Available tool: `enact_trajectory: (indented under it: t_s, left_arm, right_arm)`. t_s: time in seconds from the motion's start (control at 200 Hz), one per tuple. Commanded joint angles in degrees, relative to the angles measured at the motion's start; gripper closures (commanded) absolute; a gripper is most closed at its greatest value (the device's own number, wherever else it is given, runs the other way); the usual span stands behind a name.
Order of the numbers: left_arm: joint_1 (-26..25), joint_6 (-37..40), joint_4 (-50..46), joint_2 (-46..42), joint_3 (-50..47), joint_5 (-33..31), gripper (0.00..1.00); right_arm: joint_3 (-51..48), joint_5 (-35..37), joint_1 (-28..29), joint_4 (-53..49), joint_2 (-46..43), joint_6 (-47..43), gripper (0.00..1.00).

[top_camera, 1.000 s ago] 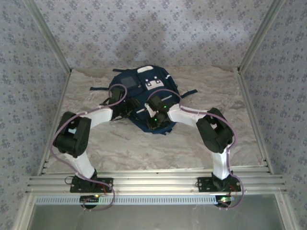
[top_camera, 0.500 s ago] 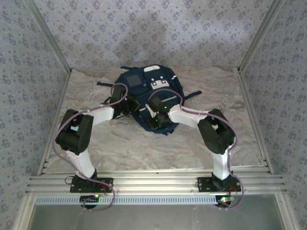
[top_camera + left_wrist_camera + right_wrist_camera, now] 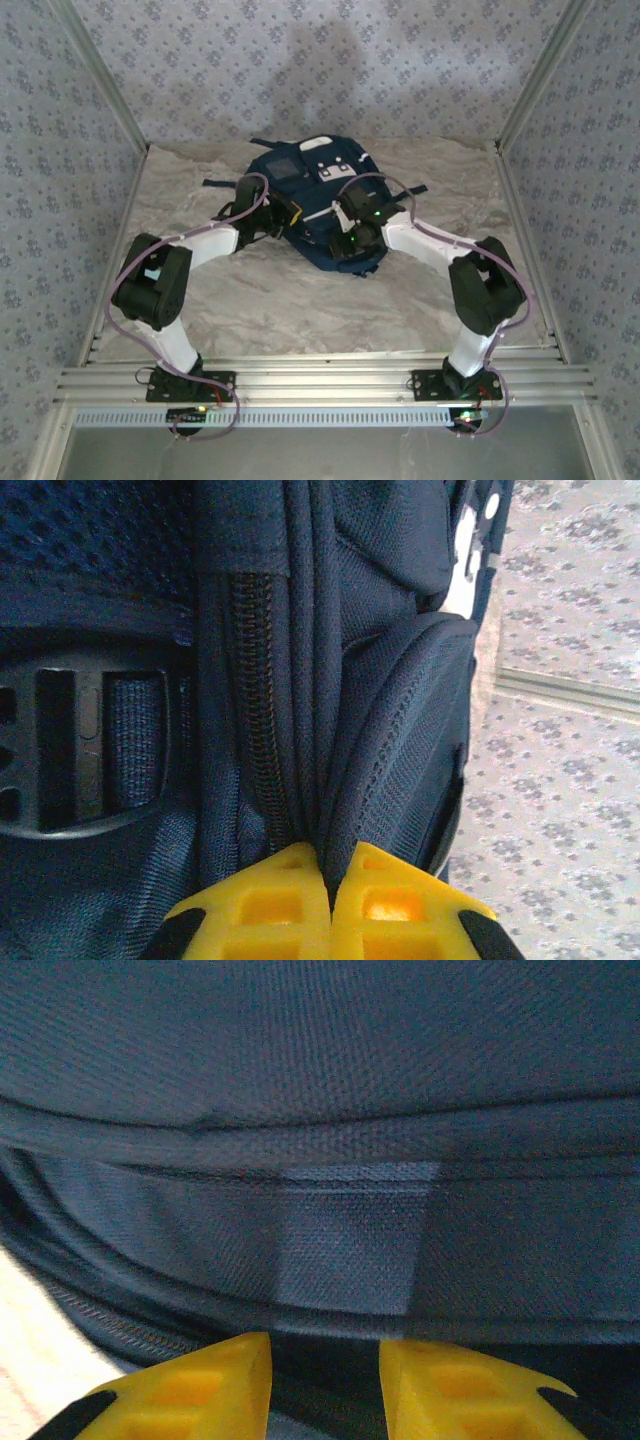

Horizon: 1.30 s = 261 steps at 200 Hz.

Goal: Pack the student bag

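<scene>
A: Where does the student bag (image 3: pixel 318 195) sit?

B: On the marbled table (image 3: pixel 250 300), towards 12 o'clock from the table's centre in the top view, close to the patterned back wall (image 3: pixel 330 70). It lies flat with its front facing up.

A: How does it look?

B: It is navy-blue woven fabric and rounded in outline. A grey square patch (image 3: pixel 285 168) sits at its 11 o'clock and white tabs (image 3: pixel 335 172) at about 1 o'clock. There is a white stripe on the far rim. Dark straps (image 3: pixel 215 183) trail out at 9 o'clock and 3 o'clock.

A: And the left gripper (image 3: pixel 290 213)?

B: It meets the bag at about 8 o'clock. From its wrist camera, the left gripper (image 3: pixel 328 900) has its yellow fingers (image 3: pixel 270 905) squeezed nearly together on a ridge of the bag's (image 3: pixel 390 730) fabric. A dark zipper (image 3: pixel 255 710) runs up towards 12 o'clock just beside that fold. A black plastic buckle (image 3: pixel 80 745) sits at 9 o'clock.

A: The right gripper (image 3: pixel 352 240)?

B: It is at the bag's 5 o'clock edge. In its wrist view the right gripper (image 3: pixel 325 1380) has its yellow fingers (image 3: pixel 200 1385) set apart with bag cloth (image 3: pixel 320 1110) pressed close in front, with seams crossing from 9 to 3 o'clock. I cannot tell whether it is pinching any of that cloth.
</scene>
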Motion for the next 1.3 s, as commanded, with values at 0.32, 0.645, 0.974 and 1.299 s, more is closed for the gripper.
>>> enact_trajectory:
  t_s: [0.32, 0.645, 0.974, 1.299]
  left_arm:
    - [-4.25, -8.60, 13.92, -4.40, 1.74, -3.89, 1.00]
    - [-7.92, -12.26, 20.78, -5.03, 0.66, -10.07, 1.00]
    - [-11.01, -13.03, 22.40, -4.55, 0.27, -12.37, 1.00]
    - [-11.72, -13.55, 23.15, -3.87, 0.77, -12.21, 1.00]
  right_arm:
    - [1.29, -4.56, 1.47, 2.74, -5.91, 20.35, 0.45]
    - [-6.31, 2.31, 4.64, 10.56, -9.33, 36.83, 0.33]
    - [-8.10, 17.64, 7.37, 14.32, -11.22, 41.85, 0.41]
    - [-6.16, 21.79, 8.69, 16.14, -4.95, 42.81, 0.46]
